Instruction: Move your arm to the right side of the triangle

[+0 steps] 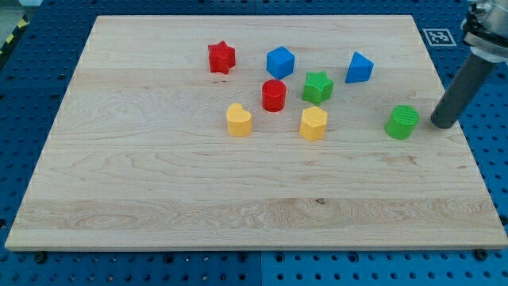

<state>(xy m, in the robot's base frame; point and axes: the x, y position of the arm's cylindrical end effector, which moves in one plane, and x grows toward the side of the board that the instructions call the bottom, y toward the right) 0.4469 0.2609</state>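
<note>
The blue triangle [359, 67] lies on the wooden board [159, 183] at the view's upper right. My tip [442, 123] is at the end of the dark rod near the board's right edge. It stands to the right of and below the triangle, well apart from it. It is just to the right of the green cylinder [402, 121], with a small gap between them.
A red star [221, 57], a blue cube [280, 61], a green star [317, 86], a red cylinder [274, 95], a yellow heart [238, 120] and a yellow hexagon [313, 123] lie left of the triangle. A tag marker [436, 36] sits past the board's top right corner.
</note>
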